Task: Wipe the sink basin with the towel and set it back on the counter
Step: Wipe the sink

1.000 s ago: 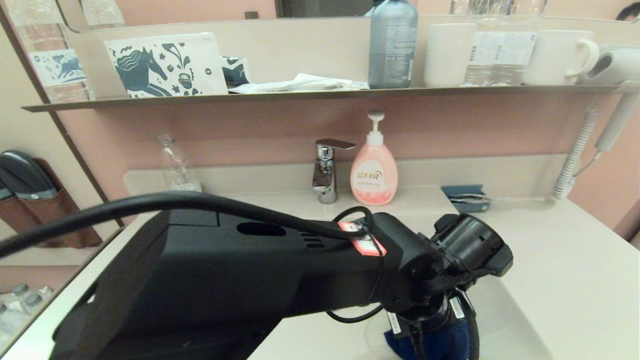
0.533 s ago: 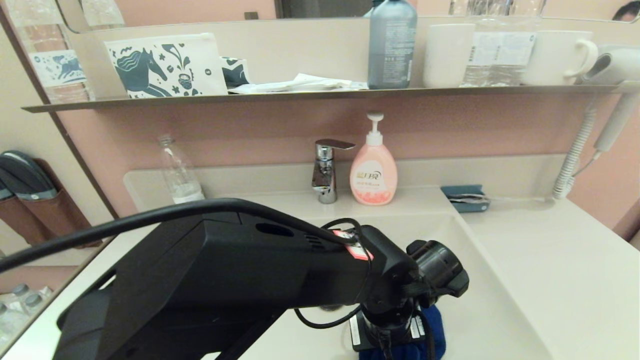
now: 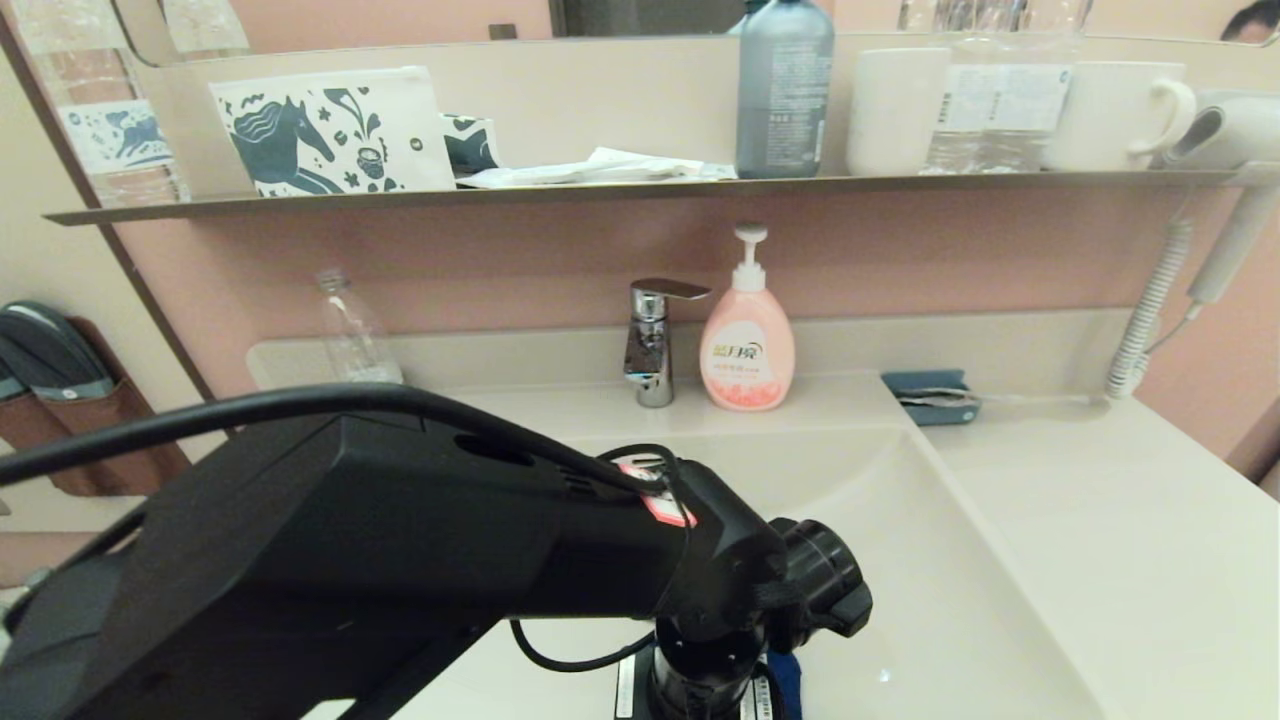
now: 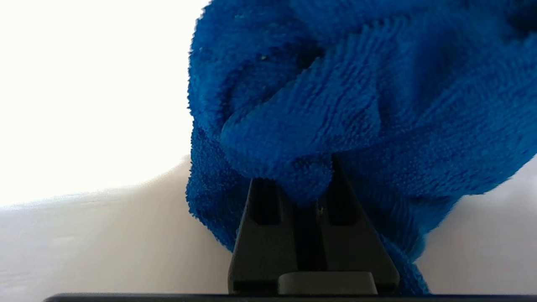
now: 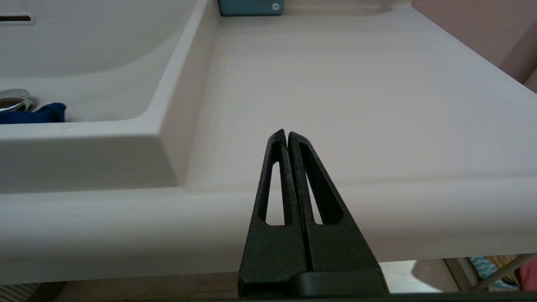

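**Left arm holds the blue towel down in the sink basin**

The left arm [image 3: 420,560] reaches across the sink basin [image 3: 930,560] from the bench's left side, its wrist pointing down toward the basin floor near the front edge. The left gripper [image 4: 312,197] has its jaws clamped on a fold of the towel [image 4: 356,105]; in the left wrist view the bunched blue cloth fills the space past the fingertips and lies against the pale basin surface. From the head view only a small strip of the towel [image 3: 788,680] shows beside the wrist, low in the basin. In the right wrist view a corner of the cloth [image 5: 37,114] lies on the basin floor, just beside the chrome drain plug [image 5: 12,100].

The right gripper [image 5: 287,138] hangs in front of the bench's [image 3: 1120,520] front edge, near the right side and outside the basin, with its jaws pressed together and holding nothing.

At the back edge of the bench stand the chrome faucet [image 3: 652,340] and, just to its right, the pink soap bottle [image 3: 748,335]. A small teal tray [image 3: 930,395] sits at the back of the bench, beyond the basin's right rear corner. A clear plastic bottle [image 3: 352,330] stands at the bench's back left corner. The dark metal shelf [image 3: 640,188] above carries a grey bottle [image 3: 785,85], white cups [image 3: 895,105] and a printed pouch [image 3: 330,130].
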Controlling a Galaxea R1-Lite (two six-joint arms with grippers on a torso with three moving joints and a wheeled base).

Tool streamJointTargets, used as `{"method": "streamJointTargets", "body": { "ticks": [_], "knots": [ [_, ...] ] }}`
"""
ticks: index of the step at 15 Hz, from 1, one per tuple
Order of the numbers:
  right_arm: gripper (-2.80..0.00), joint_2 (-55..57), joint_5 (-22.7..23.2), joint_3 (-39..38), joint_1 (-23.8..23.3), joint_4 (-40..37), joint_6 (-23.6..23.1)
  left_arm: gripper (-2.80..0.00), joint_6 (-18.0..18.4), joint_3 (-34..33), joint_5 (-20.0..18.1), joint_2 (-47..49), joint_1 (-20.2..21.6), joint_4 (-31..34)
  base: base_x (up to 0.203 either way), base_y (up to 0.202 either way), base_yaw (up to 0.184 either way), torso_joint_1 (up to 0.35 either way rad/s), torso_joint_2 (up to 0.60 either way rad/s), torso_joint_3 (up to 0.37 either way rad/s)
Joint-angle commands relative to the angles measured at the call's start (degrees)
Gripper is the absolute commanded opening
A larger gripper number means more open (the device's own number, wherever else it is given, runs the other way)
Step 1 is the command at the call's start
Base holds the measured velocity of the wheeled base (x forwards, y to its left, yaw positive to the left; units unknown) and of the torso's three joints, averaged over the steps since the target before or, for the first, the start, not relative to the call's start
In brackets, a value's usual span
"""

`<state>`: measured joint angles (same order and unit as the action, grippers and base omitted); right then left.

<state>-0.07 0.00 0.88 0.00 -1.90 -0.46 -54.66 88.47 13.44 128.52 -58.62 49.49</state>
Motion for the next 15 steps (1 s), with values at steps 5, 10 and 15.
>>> {"method": "streamJointTargets", "body": {
  "ticks": [5, 10, 15],
  "knots": [
    [-2.80, 0.1, 0.0, 0.0, 0.0, 0.0, -0.1, -2.80, 7.6, -8.2, 0.6, -3.7, 3.9, 0.7, 0.000, 0.000, 0.000, 0.000, 0.00, 0.000],
    [-2.80, 0.1, 0.0, 0.0, 0.0, 0.0, 0.0, -2.80, 13.3, -9.9, 2.8, -4.9, 12.8, 0.7, 0.000, 0.000, 0.000, 0.000, 0.00, 0.000],
    [-2.80, 0.1, 0.0, 0.0, 0.0, 0.0, -0.1, -2.80, 19.5, -11.1, 4.2, -5.2, 22.5, 0.5, 0.000, 0.000, 0.000, 0.000, 0.00, 0.000]
  ]
}}
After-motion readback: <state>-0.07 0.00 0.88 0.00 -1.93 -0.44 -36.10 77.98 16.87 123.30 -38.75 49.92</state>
